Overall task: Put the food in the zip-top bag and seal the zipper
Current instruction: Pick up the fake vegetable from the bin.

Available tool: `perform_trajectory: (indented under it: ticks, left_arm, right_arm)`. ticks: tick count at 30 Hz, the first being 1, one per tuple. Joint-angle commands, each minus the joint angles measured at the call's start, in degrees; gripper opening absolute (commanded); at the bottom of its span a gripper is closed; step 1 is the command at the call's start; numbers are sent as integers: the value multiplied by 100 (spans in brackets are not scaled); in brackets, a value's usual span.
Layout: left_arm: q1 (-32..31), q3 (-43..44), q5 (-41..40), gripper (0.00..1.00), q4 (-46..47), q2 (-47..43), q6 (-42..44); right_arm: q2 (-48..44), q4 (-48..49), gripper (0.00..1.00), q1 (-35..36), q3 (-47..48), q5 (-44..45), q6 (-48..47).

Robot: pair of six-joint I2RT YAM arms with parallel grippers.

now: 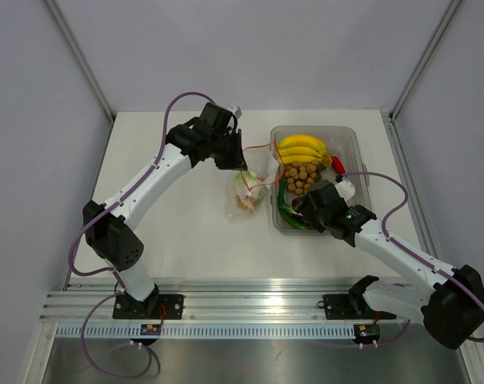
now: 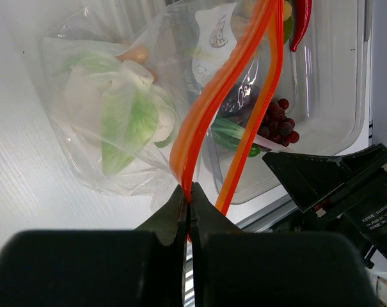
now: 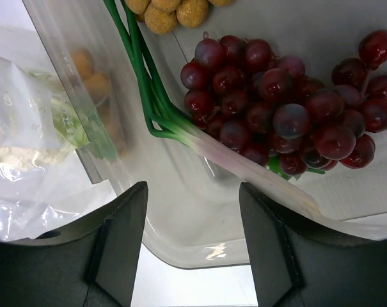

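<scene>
The zip-top bag point(image 1: 250, 192) lies left of the clear tub point(image 1: 355, 142). It holds a white bulb with green leaves point(image 2: 123, 109) and an orange piece point(image 2: 139, 54). My left gripper point(image 2: 188, 192) is shut on the bag's red-orange zipper point(image 2: 206, 102) and holds the mouth up; it shows in the top view point(image 1: 235, 160). My right gripper point(image 3: 193, 217) is open and empty over the tub's near-left corner point(image 1: 302, 206). In the tub are dark red grapes point(image 3: 283, 109), a green onion point(image 3: 148, 83), a brown ball cluster point(image 1: 302, 178), yellow bananas point(image 1: 302, 148) and a red chilli point(image 1: 336, 164).
The tub's wall point(image 3: 199, 249) lies between my right fingers. The bag point(image 3: 33, 134) shows left of the tub. White table point(image 1: 170, 232) spreads to the left and front. Grey walls close the sides and back.
</scene>
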Motion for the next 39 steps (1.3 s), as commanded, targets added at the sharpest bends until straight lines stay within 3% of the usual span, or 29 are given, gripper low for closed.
perform_trajectory:
  ticks: [1,9,16,21,29,34,39]
  left_arm:
    - [-32,80,-15,0,199,-272,86]
    - [-32,80,20,0,199,-290,103]
    - [-32,36,-7,0,208,-316,112]
    - [-32,62,37,0,234,-273,103]
    - [-32,63,11,0,217,-299,121]
    - [-32,45,-33,0,190,-343,173]
    - [-32,45,-33,0,173,-352,200]
  right_arm:
    - [-32,24,66,28,-42,467,416]
    - [100,33,66,11,-245,705,812]
    - [-374,-38,64,11,-411,801,927]
    - [-559,348,63,19,-412,205,671]
    - [284,955,64,46,-430,-499,1338]
    - [802,1008,64,55,-377,-228,1708]
    - [769,702,61,46,-473,607,2095]
